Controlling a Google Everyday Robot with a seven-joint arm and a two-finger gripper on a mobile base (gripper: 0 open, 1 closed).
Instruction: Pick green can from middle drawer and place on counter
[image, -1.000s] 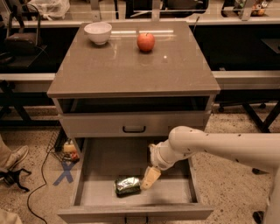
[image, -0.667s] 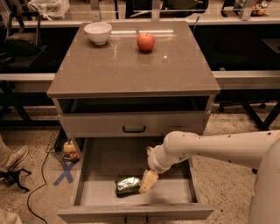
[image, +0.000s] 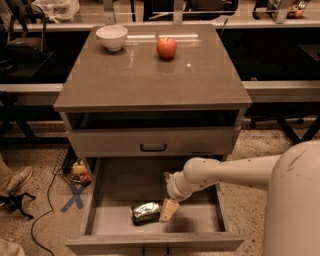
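**Gripper (image: 168, 210) low in middle drawer (image: 120, 187), beside green can (image: 145, 212)**

Camera view, looking down on the cabinet from its near side.
- Middle drawer stood open toward the near side, lowest of those seen.
- Green can lay on its side on the drawer floor, close to the near front wall and a little left of centre.
- White arm (image: 225, 172) reached in from the right, its wrist above the drawer's right half.
- Gripper hung down to the drawer floor, just right of the can. Touching or merely beside it: could not tell. Claw spread wide.
- Shallower drawer front with black loop handle (image: 153, 147) sat closed above.
- Counter (image: 150, 80) carried a white bowl (image: 112, 37) at far left and a red apple (image: 166, 47) at far centre, set apart from each other.
- Blue X (image: 75, 197) marked the floor left of the cabinet.
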